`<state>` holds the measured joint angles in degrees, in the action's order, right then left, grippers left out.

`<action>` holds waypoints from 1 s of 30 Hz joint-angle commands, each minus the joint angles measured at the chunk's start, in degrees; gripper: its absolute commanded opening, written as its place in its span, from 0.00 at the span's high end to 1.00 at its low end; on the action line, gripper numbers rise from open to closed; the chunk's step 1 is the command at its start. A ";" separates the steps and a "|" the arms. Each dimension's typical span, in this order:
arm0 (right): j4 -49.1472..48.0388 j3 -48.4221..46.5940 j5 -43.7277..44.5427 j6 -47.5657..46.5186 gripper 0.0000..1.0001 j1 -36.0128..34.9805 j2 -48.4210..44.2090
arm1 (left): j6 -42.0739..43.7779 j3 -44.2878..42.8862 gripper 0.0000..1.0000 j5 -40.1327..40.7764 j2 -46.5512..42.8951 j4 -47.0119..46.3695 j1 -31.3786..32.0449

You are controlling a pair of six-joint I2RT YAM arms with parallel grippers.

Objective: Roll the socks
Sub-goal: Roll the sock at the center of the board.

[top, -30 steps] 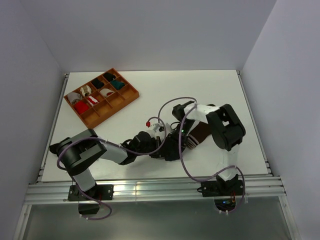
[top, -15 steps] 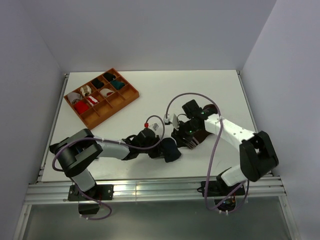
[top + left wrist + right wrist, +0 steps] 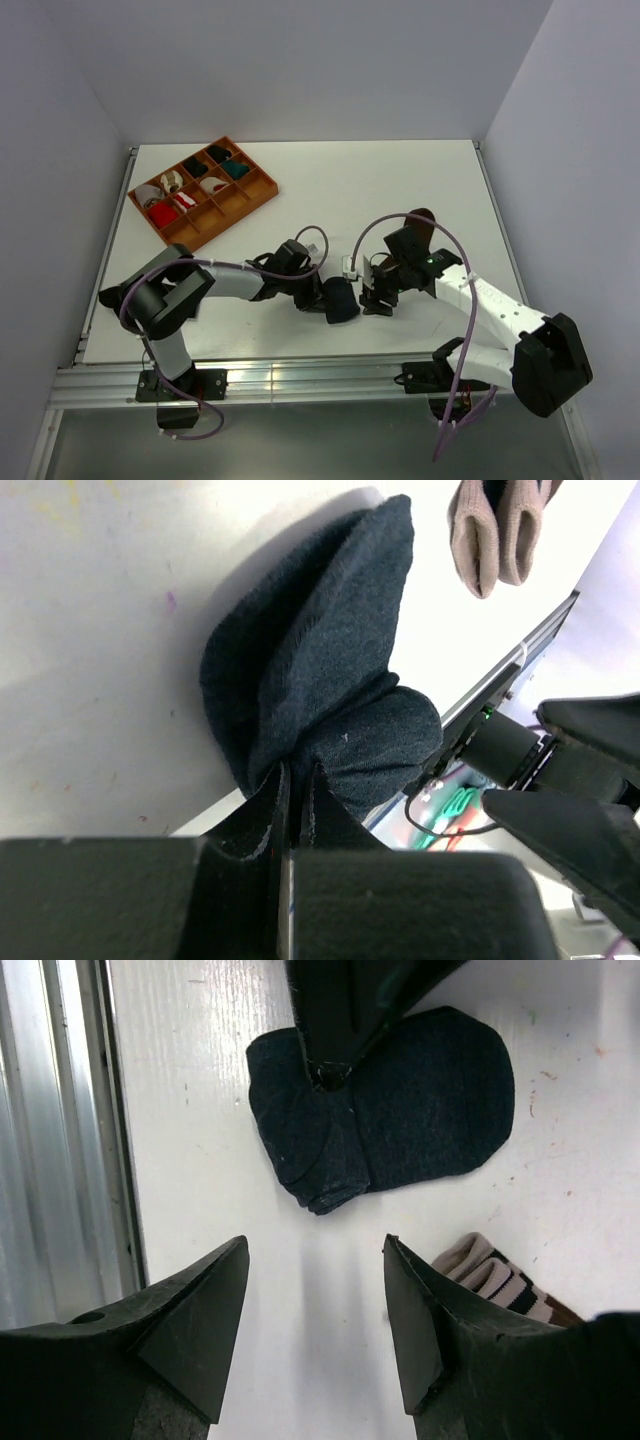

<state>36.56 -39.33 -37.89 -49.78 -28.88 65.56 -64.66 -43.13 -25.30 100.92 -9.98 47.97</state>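
The dark navy sock (image 3: 341, 300) lies folded in a bunch on the white table near the front edge. My left gripper (image 3: 316, 291) is shut on one edge of it; the left wrist view shows the fabric (image 3: 320, 680) pinched between the fingers (image 3: 270, 800). The right wrist view shows the navy sock (image 3: 400, 1110) with the left fingers on it. My right gripper (image 3: 378, 296) is open and empty, just right of the navy sock, its gap (image 3: 315, 1245) over bare table. The brown sock (image 3: 420, 221) lies behind the right arm; its pale striped cuff (image 3: 495, 1275) (image 3: 495, 530) is beside the right finger.
An orange divided tray (image 3: 268, 187) with several small sock bundles stands at the back left. The aluminium front rail (image 3: 300, 378) runs close in front of both grippers and also shows in the right wrist view (image 3: 60, 1140). White walls enclose the table.
My right arm has unfolded and its gripper has lifted off the navy sock to just right of it. The left gripper stays shut on the navy sock.
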 commanded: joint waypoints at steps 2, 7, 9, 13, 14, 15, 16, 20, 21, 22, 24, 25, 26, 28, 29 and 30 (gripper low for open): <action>-5.87 3.55 2.63 -1.55 0.36 -4.23 -4.38 | 4.19 -3.53 1.00 -0.36 3.92 9.80 -1.47; -12.37 8.47 10.53 -0.32 0.36 -11.71 -9.22 | 4.72 -6.60 1.00 -1.42 6.47 12.70 -1.91; -14.05 9.80 12.22 -0.58 0.36 -14.53 -9.49 | 4.72 -7.14 1.00 -1.94 7.62 12.96 -2.17; -16.51 11.47 16.52 -1.37 0.36 -17.25 -8.61 | 4.37 -7.84 1.00 -2.56 8.67 12.70 -2.09; -16.95 11.64 17.14 -1.37 0.36 -17.69 -8.35 | 4.28 -7.84 1.00 -2.74 9.02 12.35 -2.09; -17.30 11.91 17.84 -1.37 0.36 -18.57 -7.91 | 4.20 -7.84 1.00 -2.74 9.03 12.26 -2.26; -18.35 12.17 18.72 -1.37 0.36 -19.19 -7.56 | 4.02 -7.75 1.00 -3.00 9.11 12.09 -2.26; -21.26 13.58 22.15 -1.29 0.36 -21.47 -6.33 | 4.11 -7.75 1.00 -3.17 9.20 11.91 -2.26; -21.52 13.58 22.59 -1.02 0.36 -21.65 -5.54 | 4.02 -7.67 1.00 -3.26 9.20 11.74 -2.35; -22.14 13.49 22.94 -0.93 0.36 -22.09 -5.01 | 4.02 -7.67 1.00 -3.27 9.20 11.56 -2.35; -23.19 13.75 24.61 -0.67 0.36 -22.53 -3.26 | 4.02 -7.58 1.00 -3.61 9.20 11.30 -2.44; -24.15 13.76 25.23 -0.50 0.37 -22.71 -2.55 | 3.76 -7.32 1.00 -3.79 9.12 10.60 -2.44; -24.42 13.67 25.58 -0.32 0.39 -22.88 -1.93 | 3.49 -7.05 1.00 -4.05 9.03 10.42 -2.61; -25.04 13.41 26.37 0.21 0.44 -22.88 -0.26 | 2.71 -6.00 0.99 -4.75 8.68 7.89 -2.79; -24.96 13.32 26.29 0.73 0.47 -22.88 0.18 | 2.27 -5.39 0.99 -5.11 8.24 7.09 -2.88; -25.13 13.14 26.29 1.00 0.51 -22.88 0.88 | 1.83 -4.95 0.98 -5.46 7.97 6.47 -2.88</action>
<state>13.87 -26.13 -13.54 -50.22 -51.29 64.86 -63.16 -50.72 -33.91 107.61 -3.99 45.34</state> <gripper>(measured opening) 0.519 0.044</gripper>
